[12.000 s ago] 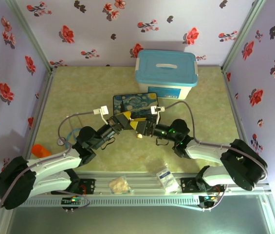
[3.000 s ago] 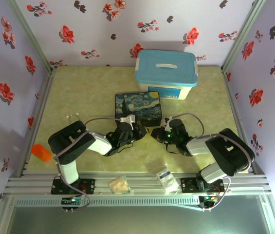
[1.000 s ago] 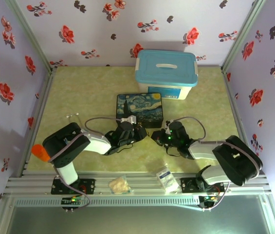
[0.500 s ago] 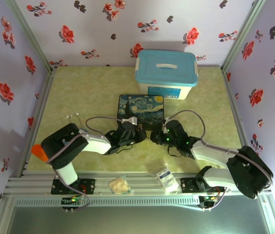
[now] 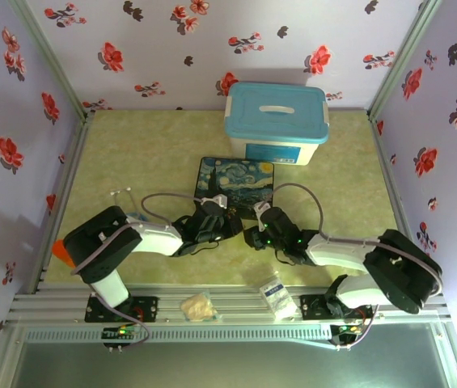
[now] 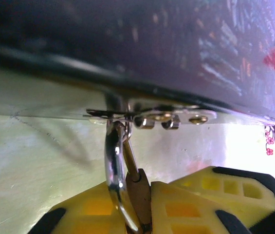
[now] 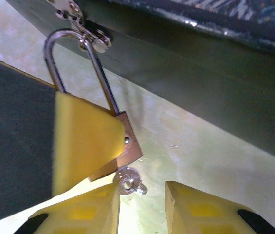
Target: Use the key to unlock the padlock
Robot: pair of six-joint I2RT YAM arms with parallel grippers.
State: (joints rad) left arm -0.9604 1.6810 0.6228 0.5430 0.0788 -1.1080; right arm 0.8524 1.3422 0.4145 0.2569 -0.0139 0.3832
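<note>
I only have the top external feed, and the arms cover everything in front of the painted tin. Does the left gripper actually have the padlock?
Observer: Yes. On the left wrist camera the left gripper is shut on the padlock, whose shackle is threaded through the hasp on the tin.
Operator: And has the right gripper got the key?
Observer: No. On the right wrist camera the right gripper is open. The key sticks out below the padlock's bottom edge, with its head just ahead of the gap between the fingers, not gripped.
</note>
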